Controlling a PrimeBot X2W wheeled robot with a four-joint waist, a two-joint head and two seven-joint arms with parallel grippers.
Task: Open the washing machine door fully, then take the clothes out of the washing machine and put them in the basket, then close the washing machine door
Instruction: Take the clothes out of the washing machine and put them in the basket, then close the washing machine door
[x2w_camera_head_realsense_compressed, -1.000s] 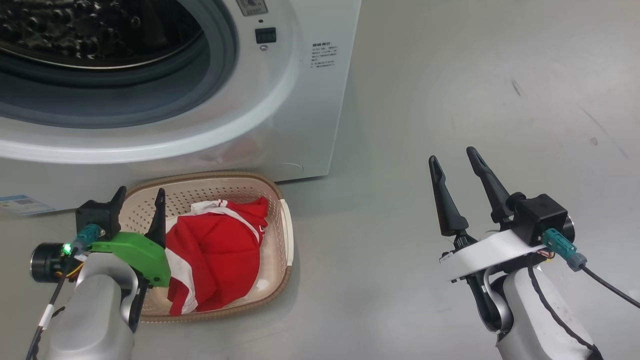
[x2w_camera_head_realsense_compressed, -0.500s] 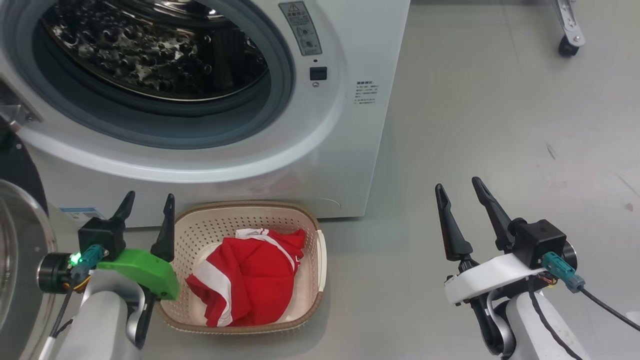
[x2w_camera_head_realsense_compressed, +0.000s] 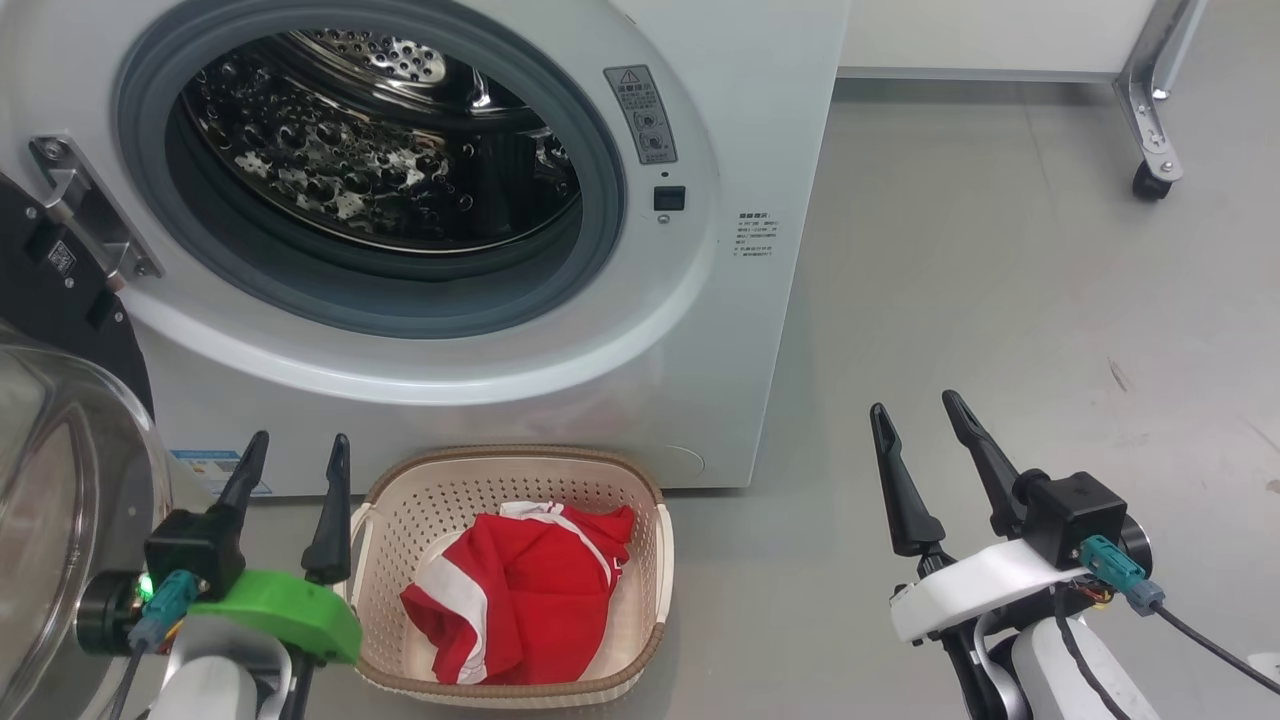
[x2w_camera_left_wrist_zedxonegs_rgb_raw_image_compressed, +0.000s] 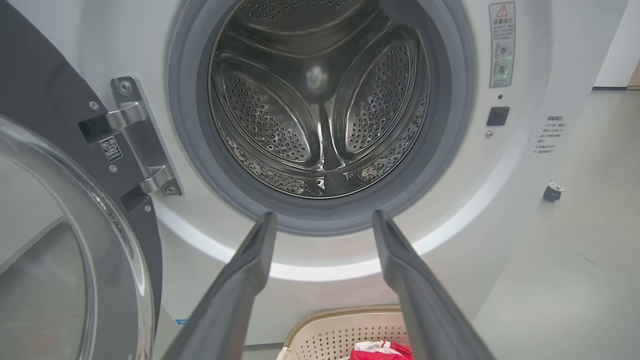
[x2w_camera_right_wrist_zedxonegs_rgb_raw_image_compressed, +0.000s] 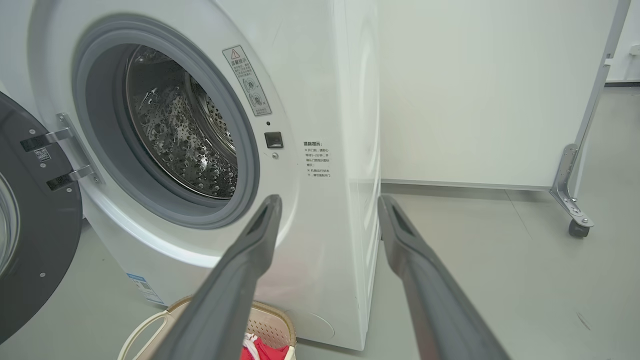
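The white washing machine (x2w_camera_head_realsense_compressed: 760, 120) stands ahead with its washing machine door (x2w_camera_head_realsense_compressed: 60, 480) swung open to the left, black rim and clear glass bowl facing me. No fabric shows in the steel drum (x2w_camera_left_wrist_zedxonegs_rgb_raw_image_compressed: 320, 100). The cream basket (x2w_camera_head_realsense_compressed: 510, 465) sits on the floor against the machine's front, with the red, white-striped clothes (x2w_camera_head_realsense_compressed: 520, 600) heaped inside. My left gripper (x2w_camera_head_realsense_compressed: 302, 437) is open and empty just left of the basket. My right gripper (x2w_camera_head_realsense_compressed: 913, 402) is open and empty over bare floor to the right. Both point toward the machine.
A grey rubber gasket (x2w_camera_left_wrist_zedxonegs_rgb_raw_image_compressed: 200, 165) rings the drum opening, and the door hinge (x2w_camera_left_wrist_zedxonegs_rgb_raw_image_compressed: 135, 145) sits at its left. A white panel on a metal leg with a caster (x2w_camera_right_wrist_zedxonegs_rgb_raw_image_compressed: 575, 220) stands at the far right. Grey floor (x2w_camera_head_realsense_compressed: 1000, 300) spreads right of the machine.
The head camera has tilted up, so the whole picture slid down. More of the drum and the open door came into view. Both grippers stay open and empty.
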